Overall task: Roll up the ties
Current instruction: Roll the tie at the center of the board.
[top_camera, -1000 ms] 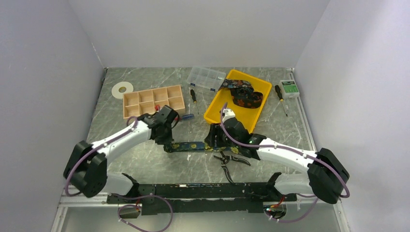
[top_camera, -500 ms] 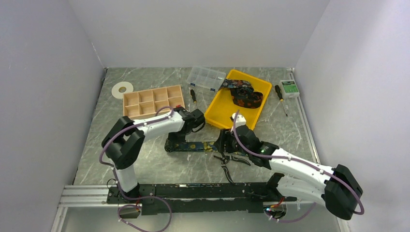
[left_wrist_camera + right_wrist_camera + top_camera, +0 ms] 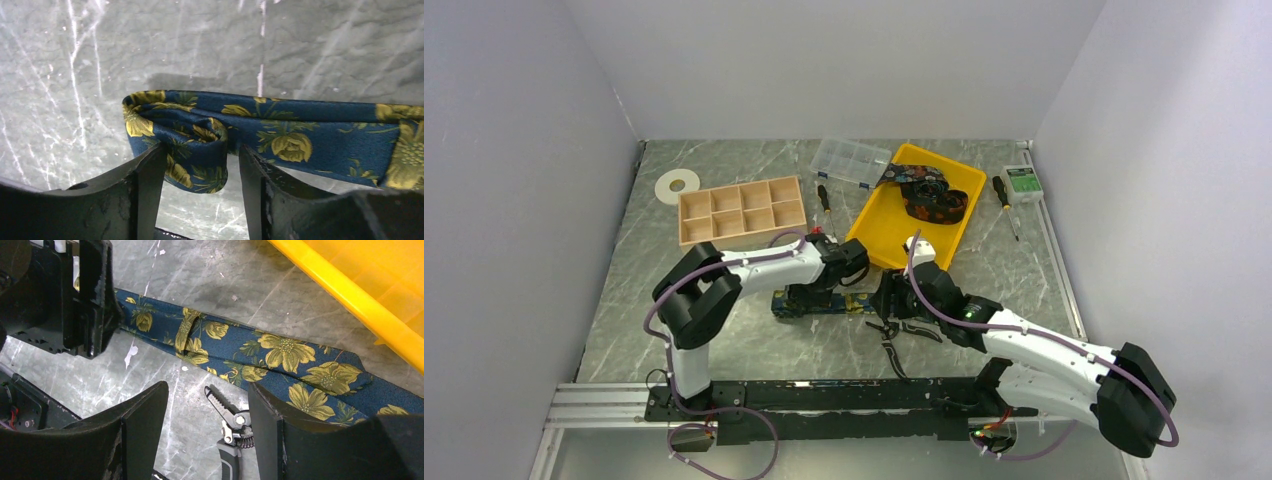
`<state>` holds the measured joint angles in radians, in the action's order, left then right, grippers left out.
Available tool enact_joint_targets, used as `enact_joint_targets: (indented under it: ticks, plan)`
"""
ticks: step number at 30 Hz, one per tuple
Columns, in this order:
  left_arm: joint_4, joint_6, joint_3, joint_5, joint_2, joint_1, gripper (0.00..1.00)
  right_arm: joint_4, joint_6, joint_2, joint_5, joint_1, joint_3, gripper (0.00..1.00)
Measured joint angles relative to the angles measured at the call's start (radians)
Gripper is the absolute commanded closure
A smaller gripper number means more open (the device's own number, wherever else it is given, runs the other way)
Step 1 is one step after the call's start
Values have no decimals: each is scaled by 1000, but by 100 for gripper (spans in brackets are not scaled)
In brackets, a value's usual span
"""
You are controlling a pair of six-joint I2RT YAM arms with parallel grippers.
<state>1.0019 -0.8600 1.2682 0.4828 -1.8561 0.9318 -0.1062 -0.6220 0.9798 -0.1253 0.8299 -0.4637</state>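
Observation:
A navy tie [image 3: 839,302] with yellow flowers lies flat across the table's middle. Its left end is folded over into a small loose roll [image 3: 192,150]. My left gripper [image 3: 809,293] is open, and its fingers [image 3: 150,185] straddle that rolled end [image 3: 202,149] with a gap showing at the right finger. My right gripper [image 3: 886,300] is open and empty, and hovers [image 3: 207,389] just above the tie's wide part [image 3: 290,355]. Another tie [image 3: 932,195] lies coiled in the yellow tray [image 3: 876,228].
Black-handled pliers [image 3: 232,432] lie right under my right gripper, beside the tie. A wooden compartment box [image 3: 742,208], a clear organiser [image 3: 851,160], screwdrivers [image 3: 825,205], a white tape ring [image 3: 677,185] and a small green box [image 3: 1024,182] stand at the back.
My left gripper has swung right and nearer onto the tie's left end, which now sits folded over a little farther right. My right arm shifted slightly right, then held.

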Motion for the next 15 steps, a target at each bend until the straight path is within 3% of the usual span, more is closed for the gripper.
enact_joint_targets:
  ticks: [8,15]
  plan:
    - [-66,2,-24,-39,29,8,26,1,-3,0,4,0,1,35]
    - [-157,11,-120,-76,202,8,10,10,-10,0,26,0,14,30]
